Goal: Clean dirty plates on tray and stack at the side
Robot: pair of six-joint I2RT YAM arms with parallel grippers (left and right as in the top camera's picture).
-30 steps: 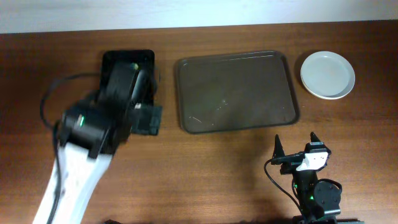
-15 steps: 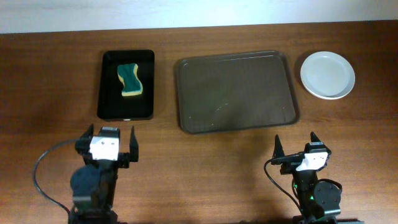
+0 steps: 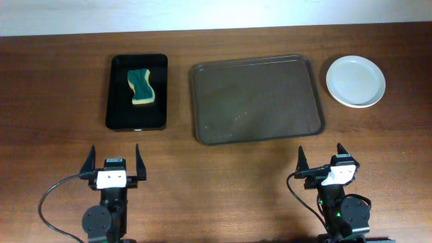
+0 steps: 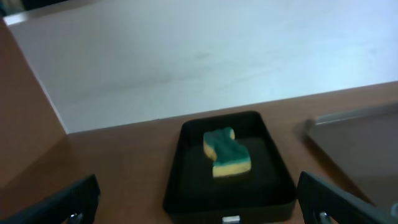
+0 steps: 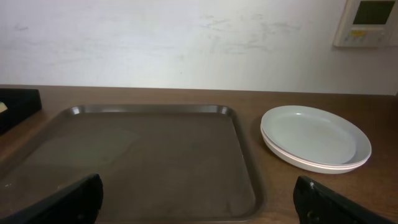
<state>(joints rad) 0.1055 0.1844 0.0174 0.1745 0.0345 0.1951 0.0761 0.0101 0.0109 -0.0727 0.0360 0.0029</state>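
overhead view of a brown wooden table (image 3: 216, 162), read as a clock face with 12 at the far wall. i am the two arms at the near edge, the right one still and the left one moving.

my left gripper (image 3: 113, 158) sits at about 7 o'clock, pointing toward 12. its two dark fingers are spread as wide as they go, with nothing between them. my right gripper (image 3: 321, 152) sits at about 5 o'clock, also pointing toward 12. its jaws are just as wide and hold nothing. both are well apart from everything else on the table.

the large brown-grey tray (image 3: 256, 100) lies just above the centre, long side running 9 to 3. it has rounded corners and a raised rim, and faint pale scuffs show on its floor.

the white plates (image 3: 356, 81) are off the tray, on the bare wood at about 2 o'clock, just beside the tray's 3 o'clock edge but not touching it. in my right wrist view they are stacked one on another (image 5: 315, 138). two rims show at the near edge, and i cannot tell the full count.

at about 10 o'clock is a smaller glossy black tray (image 3: 137, 101), near the big tray's 9 o'clock edge. a wavy sponge (image 3: 141, 86), green on top and yellow underneath, lies in its far half.
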